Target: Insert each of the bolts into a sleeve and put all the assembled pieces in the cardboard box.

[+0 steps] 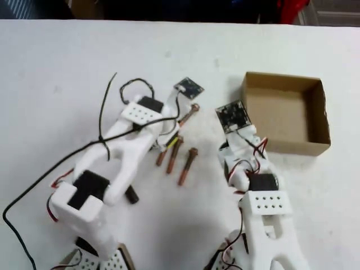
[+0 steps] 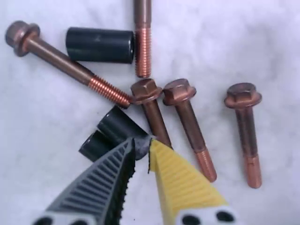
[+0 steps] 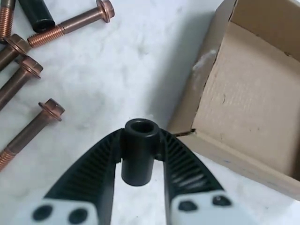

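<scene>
High view — white table (image 1: 67,56), with the open cardboard box (image 1: 292,146) by the right arm. Right gripper (image 3: 140,136) pinches an upright black sleeve (image 3: 138,157) just beside the box's corner. Left gripper (image 2: 142,146) — jaws nearly pressed together, tips touching a lying sleeve (image 2: 117,127) among five loose bolts (image 2: 190,124).

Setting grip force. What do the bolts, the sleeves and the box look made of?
Bolts: metal, coppery plated finish, slight sheen, cut threads. Sleeve in the right pincer: smooth matt black tube; coated metal or plastic, can't tell. Cardboard box: plain brown cardboard, matt, raw creased edges.
</scene>
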Available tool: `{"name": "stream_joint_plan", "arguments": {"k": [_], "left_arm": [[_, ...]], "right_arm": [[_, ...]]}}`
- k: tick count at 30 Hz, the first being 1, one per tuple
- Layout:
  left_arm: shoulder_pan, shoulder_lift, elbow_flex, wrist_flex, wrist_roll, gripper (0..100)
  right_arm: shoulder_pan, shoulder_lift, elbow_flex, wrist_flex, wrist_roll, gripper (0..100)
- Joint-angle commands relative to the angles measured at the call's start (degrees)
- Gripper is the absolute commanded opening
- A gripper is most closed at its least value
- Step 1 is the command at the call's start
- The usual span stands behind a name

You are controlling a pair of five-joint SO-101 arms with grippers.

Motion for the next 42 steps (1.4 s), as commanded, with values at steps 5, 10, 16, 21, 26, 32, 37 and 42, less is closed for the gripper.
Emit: {"name": "stream_joint_plan", "arguments": {"k": [5,10,16,21,26,32,37,42], "left_arm": [[3.30,-0.57,-2.37,-1.05,1.41,16],[4.88,-0.13,-3.60,-1.49,1.49,17],[4.97,-0.04,-3.43,-4.57,1.49,17],[4.53,-0.04,-3.43,-4.84,6.24,17],[4.62,0.04,-3.34,-4.84,8.26,17],[4.79,6.11,-4.92,-4.92,8.26,17],[4.62,12.00,-9.67,-4.75,8.26,17],[4.62,13.67,-12.04,-2.81,8.26,16]], "right_arm": [[0.84,-1.45,-0.53,-1.01,-0.53,1.7],[0.84,-1.45,-0.53,-1.01,-0.53,1.7],[0.84,-1.45,-0.53,-1.10,-0.44,1.7],[0.84,-1.45,-0.53,-1.10,-0.44,1.7],[0.84,-1.45,-0.53,-1.10,-0.44,1.7],[0.84,-1.45,-0.53,-1.10,-0.35,1.7],[0.84,-1.45,-0.53,-1.10,-0.35,1.7],[0.84,-1.45,-0.53,-1.10,-0.26,1.7]]}}
